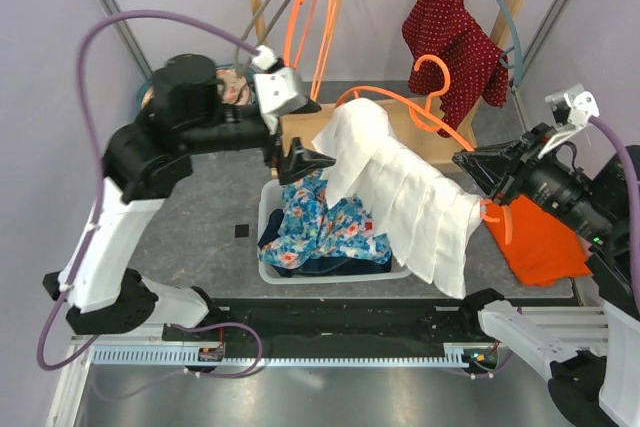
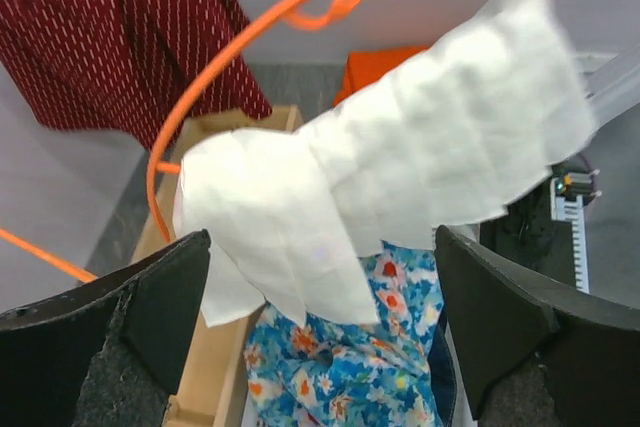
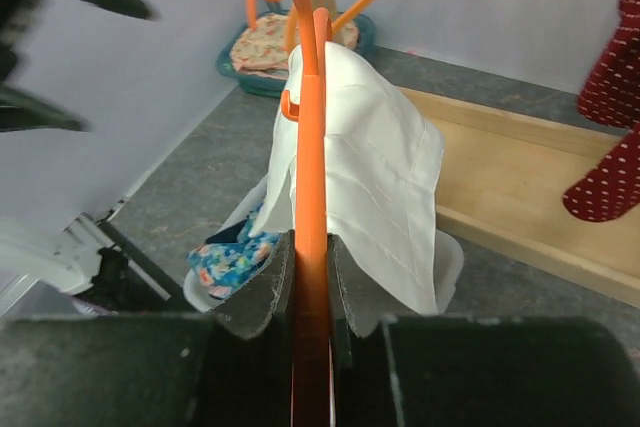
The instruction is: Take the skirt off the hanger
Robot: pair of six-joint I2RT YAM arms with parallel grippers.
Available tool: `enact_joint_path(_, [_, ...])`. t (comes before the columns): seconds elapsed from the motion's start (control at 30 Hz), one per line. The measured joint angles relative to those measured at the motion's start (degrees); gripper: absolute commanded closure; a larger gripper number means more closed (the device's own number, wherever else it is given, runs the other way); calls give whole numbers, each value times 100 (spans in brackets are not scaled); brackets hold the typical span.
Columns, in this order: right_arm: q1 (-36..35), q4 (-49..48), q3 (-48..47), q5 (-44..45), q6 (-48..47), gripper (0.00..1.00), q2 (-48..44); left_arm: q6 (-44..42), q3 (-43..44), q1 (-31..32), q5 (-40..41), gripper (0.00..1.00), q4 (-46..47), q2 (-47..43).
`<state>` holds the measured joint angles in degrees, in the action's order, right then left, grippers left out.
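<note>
Over the white bin [image 1: 266, 209], mid-table: white skirt [image 1: 400, 187] draped across the orange hanger [image 3: 308, 197], held in the air. Its lower hem trails toward the bin's near right corner. Skirt not off the hanger.

Right gripper [image 1: 478, 175]: clenched on the hanger's right end, bar pinched between both fingers. Left gripper [image 1: 303, 163]: released, jaws spread wide, level with the skirt's left end. Cloth touches neither of its fingers [image 2: 150, 317].

Surroundings:
- Floral garment [image 1: 320, 222] heaped in the bin, directly beneath the skirt.
- Wooden rack [image 1: 296, 127], base just behind the bin and close behind the left gripper.
- Spare hangers [image 1: 310, 7] on the rail above the left gripper.
- Red dotted garment [image 1: 450, 32] hanging from the rail behind the skirt's right half.
- Orange cloth [image 1: 540, 242] flat on the table [image 1: 200, 207], beneath the right arm's wrist.

Room: bare table left of the bin. Rack and walls close off the far side; arm bases take the near edge.

Views:
- Top view shows both arms and the orange cloth.
- Left wrist shows the gap between the fingers and the skirt's folded corner.
- Right wrist shows the grip on the bar. It also shows a teal basket [image 3: 355, 32] in the far corner, mostly hidden behind the left arm from above.
</note>
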<state>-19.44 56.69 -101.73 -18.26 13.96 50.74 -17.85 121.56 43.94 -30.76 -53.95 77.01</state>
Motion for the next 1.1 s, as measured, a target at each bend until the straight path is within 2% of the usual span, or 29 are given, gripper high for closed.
enact_joint_path(0.17, [-2,-55,-339,-472,111,100,-122,-7,-793,0,492,0,160,234])
enact_joint_path(0.37, [-7,-291,-667,-898,264,100,-170,-2,-1228,0,826,0,496,184])
enact_joint_path(0.4, [-4,-321,-675,-949,286,100,-173,-2,-1250,0,831,6,520,186])
enact_joint_path(0.43, [-7,-343,-678,-992,304,100,-173,-4,-1259,0,815,28,538,186])
enact_joint_path(0.5, [-4,-376,-678,-1058,354,100,-173,-50,-1255,-2,643,98,560,197])
enact_joint_path(0.8, [-4,-479,-597,-1038,391,100,-267,-90,-356,-11,-286,98,212,511])
enact_joint_path(0.97, [-24,-468,-323,-400,258,100,-275,-103,1602,-17,-396,98,-149,857])
enact_joint_path(1.1, [-31,-422,-57,339,125,100,-190,-87,3126,-151,-485,98,-101,896])
